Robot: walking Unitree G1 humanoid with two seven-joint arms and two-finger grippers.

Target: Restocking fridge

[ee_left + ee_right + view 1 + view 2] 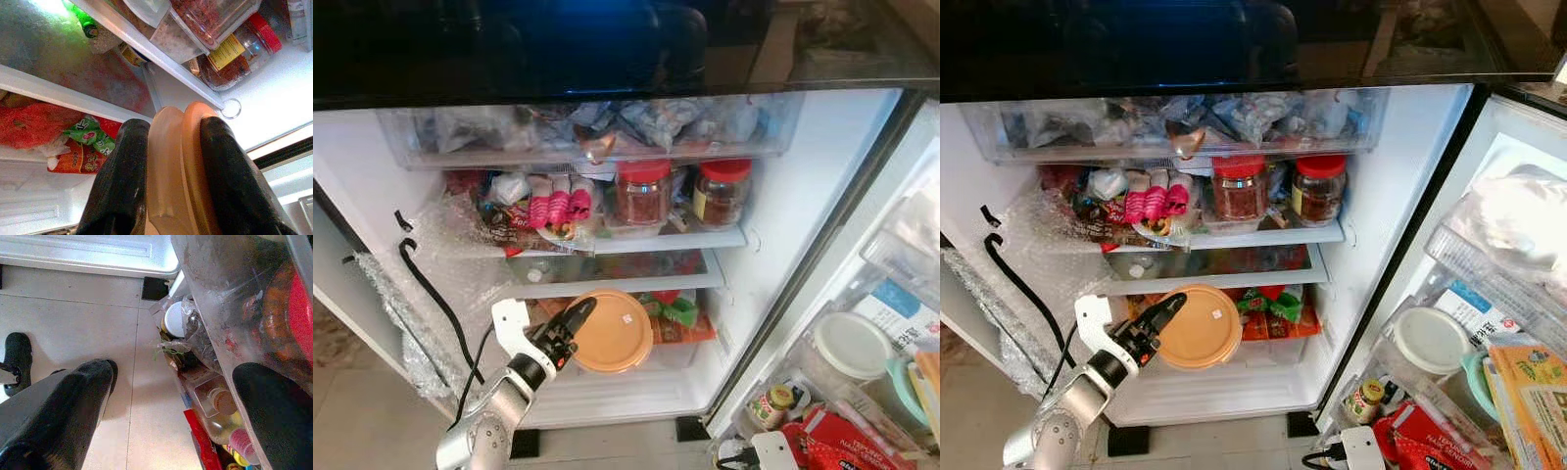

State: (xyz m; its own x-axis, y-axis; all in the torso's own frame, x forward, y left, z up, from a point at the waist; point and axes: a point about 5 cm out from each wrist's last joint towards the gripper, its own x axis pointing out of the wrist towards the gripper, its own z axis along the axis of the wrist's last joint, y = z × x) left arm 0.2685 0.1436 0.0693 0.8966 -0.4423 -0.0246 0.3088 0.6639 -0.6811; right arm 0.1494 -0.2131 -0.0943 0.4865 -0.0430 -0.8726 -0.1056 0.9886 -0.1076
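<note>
At frame centre, the round container [612,331] looks like smooth matt tan plastic, pinched between glossy black fingers [120,186]. The two jars [643,194] above it are clear and shiny with red plastic lids. Crinkled bubble wrap [406,318] clings at left. The arm [489,426] is brushed silver metal; the floor [98,313] is smooth pale tile.

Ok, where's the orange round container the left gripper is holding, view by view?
Left eye view: orange round container, bottom fridge shelf, left gripper clamped on its left edge.
Right eye view: same container, lower centre-left.
Left wrist view: its rim, edge-on between the two black fingers.
Right wrist view: floor and door bins; no container there.
Shared landmark: the red-lidded jars, two shelves up.
</note>
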